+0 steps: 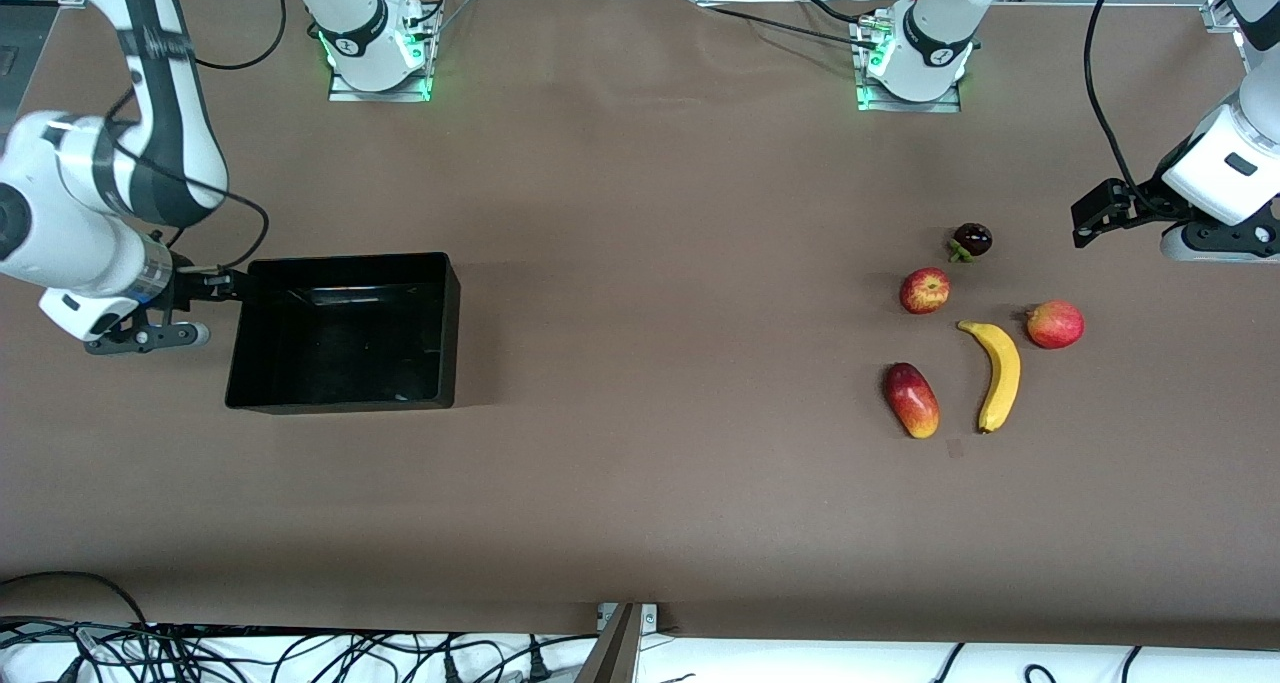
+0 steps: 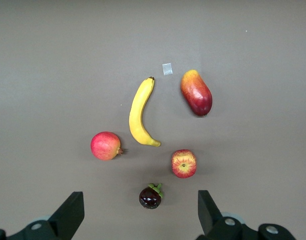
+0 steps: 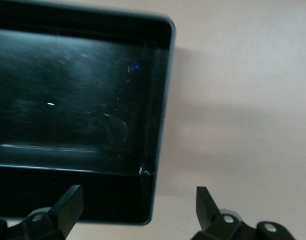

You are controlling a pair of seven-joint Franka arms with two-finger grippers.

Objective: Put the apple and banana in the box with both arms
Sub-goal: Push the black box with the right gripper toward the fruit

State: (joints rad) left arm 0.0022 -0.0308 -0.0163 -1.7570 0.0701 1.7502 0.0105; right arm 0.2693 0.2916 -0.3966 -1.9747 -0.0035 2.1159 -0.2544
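My right gripper [image 3: 135, 210] hangs open at the box [image 1: 440, 263] rim, probably to steady it. The left gripper [image 2: 140, 212], also open, hovers over the apple [image 2: 184, 163] and banana [image 2: 139, 112], middle right on the bench [image 1: 640, 483].

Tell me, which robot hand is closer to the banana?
Left. The left gripper hangs near the banana; the right gripper is at the box.

A brown table [image 1: 640, 263] carries a black box [image 1: 440, 333] at the frame's middle left. At the middle right lie a dark mangosteen [image 1: 972, 239], an apple [image 1: 925, 290], a pomegranate-like red fruit [image 1: 1056, 324], a banana [image 1: 1001, 374] and a red-yellow mango [image 1: 911, 400], all apart from one another.
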